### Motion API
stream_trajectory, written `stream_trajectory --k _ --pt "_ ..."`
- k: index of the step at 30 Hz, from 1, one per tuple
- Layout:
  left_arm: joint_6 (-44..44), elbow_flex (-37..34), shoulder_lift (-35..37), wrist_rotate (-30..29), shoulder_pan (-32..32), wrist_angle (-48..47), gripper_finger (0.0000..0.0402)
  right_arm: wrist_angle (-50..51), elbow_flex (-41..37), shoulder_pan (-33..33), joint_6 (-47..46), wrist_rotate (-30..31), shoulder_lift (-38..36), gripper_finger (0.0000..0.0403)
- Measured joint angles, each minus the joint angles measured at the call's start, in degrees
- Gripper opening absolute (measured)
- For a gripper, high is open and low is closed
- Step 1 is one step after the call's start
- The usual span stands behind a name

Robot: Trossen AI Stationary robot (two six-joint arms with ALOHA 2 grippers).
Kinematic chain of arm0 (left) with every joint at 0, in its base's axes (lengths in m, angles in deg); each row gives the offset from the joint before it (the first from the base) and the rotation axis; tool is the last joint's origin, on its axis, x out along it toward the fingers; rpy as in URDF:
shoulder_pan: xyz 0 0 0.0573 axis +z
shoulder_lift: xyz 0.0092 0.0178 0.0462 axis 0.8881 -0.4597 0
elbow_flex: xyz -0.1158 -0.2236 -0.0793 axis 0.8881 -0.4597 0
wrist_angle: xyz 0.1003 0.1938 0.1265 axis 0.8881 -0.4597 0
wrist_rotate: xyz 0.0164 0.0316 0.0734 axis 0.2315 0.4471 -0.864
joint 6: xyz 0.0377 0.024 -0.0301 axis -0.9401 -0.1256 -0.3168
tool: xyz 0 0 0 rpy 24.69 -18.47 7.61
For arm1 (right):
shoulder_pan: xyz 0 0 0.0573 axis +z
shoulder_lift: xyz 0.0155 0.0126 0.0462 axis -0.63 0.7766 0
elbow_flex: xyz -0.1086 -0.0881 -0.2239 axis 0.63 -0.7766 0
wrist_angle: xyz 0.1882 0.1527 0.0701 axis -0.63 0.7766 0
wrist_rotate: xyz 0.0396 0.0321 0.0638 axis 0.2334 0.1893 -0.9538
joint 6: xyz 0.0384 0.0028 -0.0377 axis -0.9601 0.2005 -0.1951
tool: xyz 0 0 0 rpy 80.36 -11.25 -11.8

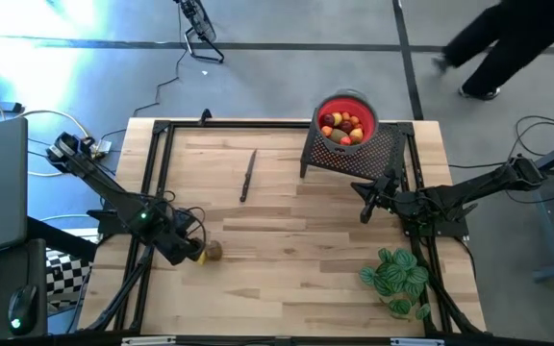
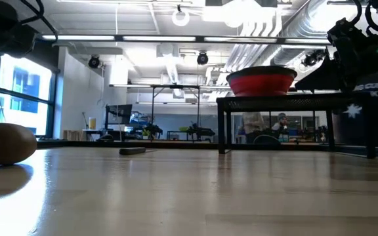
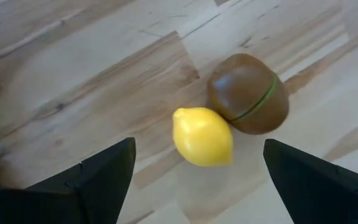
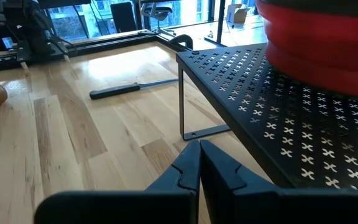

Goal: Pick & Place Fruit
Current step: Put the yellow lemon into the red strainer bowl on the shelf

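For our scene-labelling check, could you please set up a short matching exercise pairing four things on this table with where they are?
Things:
1. lemon
2. red bowl
3. knife
4. leafy plant

Places:
A. on the black perforated stand
B. near the table's front right corner
C. touching the brown kiwi, between the open left end effector's fingers
D. lying alone on the wood in the middle

Pairs: 1-C, 2-A, 3-D, 4-B

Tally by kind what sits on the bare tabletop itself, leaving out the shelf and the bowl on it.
Lemon: 1
Brown kiwi-like fruit: 1
Knife: 1
Green leafy plant: 1
Total: 4
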Motion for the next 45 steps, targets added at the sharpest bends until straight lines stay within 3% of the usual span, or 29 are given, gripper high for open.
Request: stream_trajectory --k 15,45 --pt "-0.88 -0.01 -9.6 1.77 0.0 5.53 0.0347 -0.02 0.0 -0.01 -0.02 -0.02 0.0 0.0002" --pt "-5.22 -0.04 -18.54 1.9 0.01 10.51 0.0347 -0.07 0.0 -0.01 -0.05 -0.04 0.0 0.0002"
